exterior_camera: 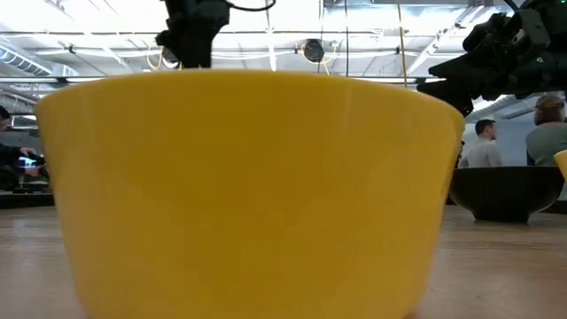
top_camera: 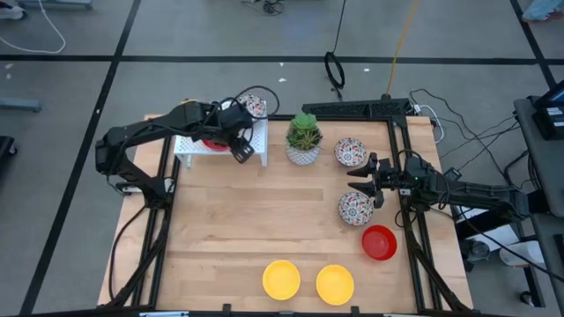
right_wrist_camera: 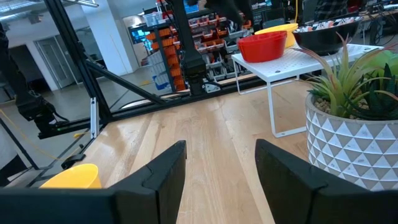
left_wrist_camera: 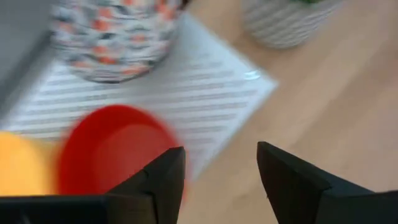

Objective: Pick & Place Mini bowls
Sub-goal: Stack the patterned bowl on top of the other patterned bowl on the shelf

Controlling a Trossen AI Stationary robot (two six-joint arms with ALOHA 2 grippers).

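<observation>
My left hand (top_camera: 240, 148), fingers apart, hovers over the white rack (top_camera: 257, 141) at upper left, above a red bowl (top_camera: 214, 143) sitting mouth-up beside a floral bowl (top_camera: 254, 106). My right hand (top_camera: 364, 180), fingers apart, waits between two floral bowls (top_camera: 351, 152) at right. Two yellow bowls (top_camera: 281, 278) sit on the desk (top_camera: 247, 211) at bottom centre.

bowls (top_camera: 254, 106) on rack (top_camera: 261, 141), plant (top_camera: 303, 139) beside rack
</observation>
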